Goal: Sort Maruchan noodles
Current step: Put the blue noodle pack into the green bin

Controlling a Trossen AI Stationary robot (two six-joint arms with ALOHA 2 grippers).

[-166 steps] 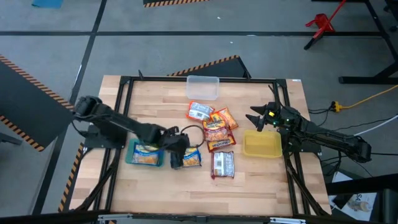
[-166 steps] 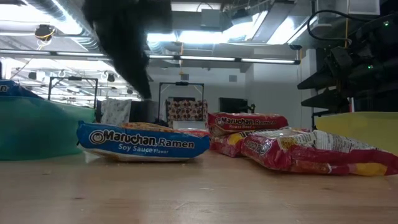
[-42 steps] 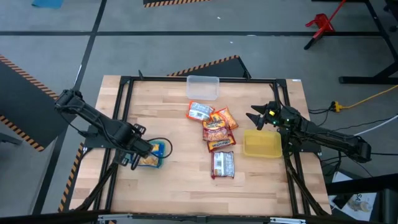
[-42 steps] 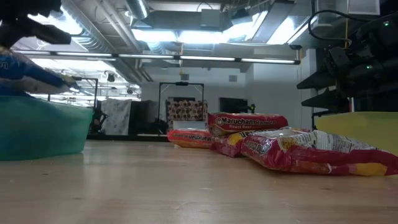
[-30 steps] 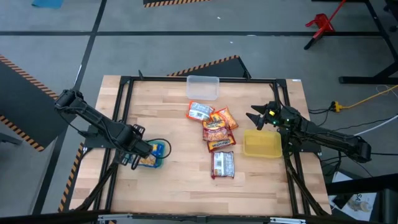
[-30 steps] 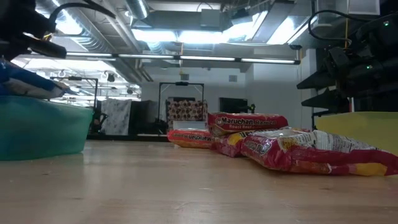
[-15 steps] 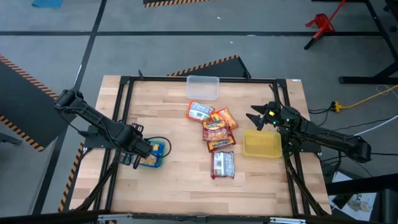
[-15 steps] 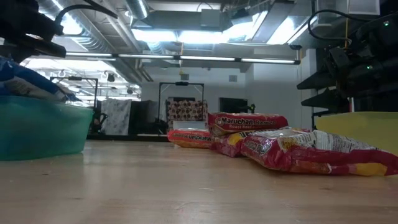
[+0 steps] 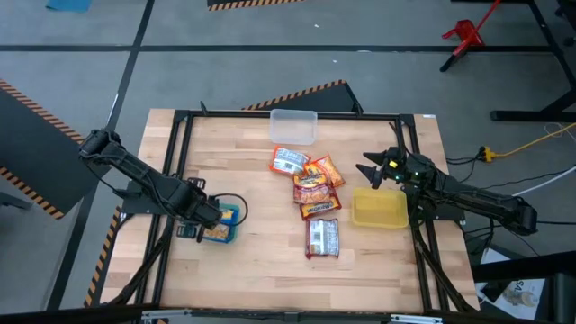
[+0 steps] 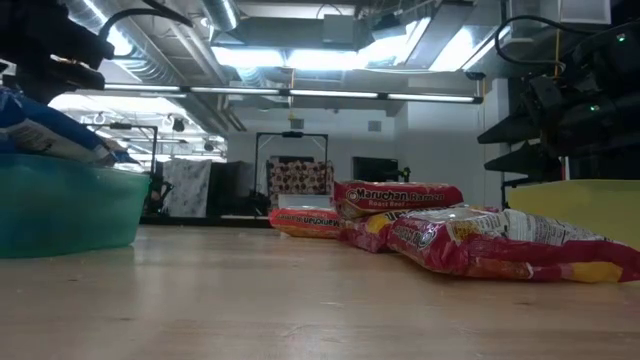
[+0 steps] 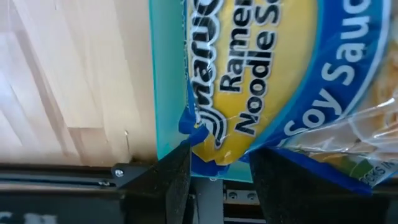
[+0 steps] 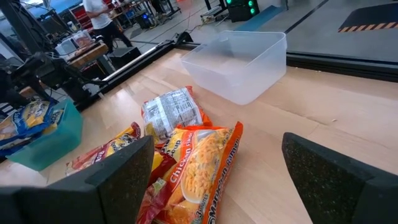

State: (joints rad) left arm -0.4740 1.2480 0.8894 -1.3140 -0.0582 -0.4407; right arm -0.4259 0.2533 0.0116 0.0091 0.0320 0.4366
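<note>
My left gripper (image 9: 196, 221) (image 11: 219, 180) hangs at the left end of the teal bin (image 9: 231, 217) (image 10: 60, 210), part open over a blue-and-yellow Soy Sauce packet (image 11: 261, 74) (image 10: 50, 130). A second blue-and-yellow packet (image 11: 354, 155) lies in the bin beside it. Several orange, red and silver-white packets (image 9: 313, 191) (image 10: 470, 240) lie loose mid-table, partly overlapping. My right gripper (image 9: 370, 171) (image 12: 227, 180) waits open above the far edge of the yellow bin (image 9: 380, 209), touching nothing. My left gripper holds its two fingers apart at the packet's crimped end edge (image 11: 213, 163), coming from the table's left side. The packet slants over the teal bin, its end by my gripper higher (image 10: 15, 105) and its other end down on the bin's contents (image 10: 105, 155).
A clear bin (image 9: 293, 126) (image 12: 239, 59) sits at the far edge. The black frame rail (image 11: 93, 177) runs just left of the teal bin. Bare wood lies between the teal bin and the packets, and along the near edge. A person (image 12: 96, 12) stands in the room beyond.
My left gripper has moved left to the teal bin's left end and crept slightly upward. The packet has been carried with it from the table onto the bin. The right arm has kept still.
</note>
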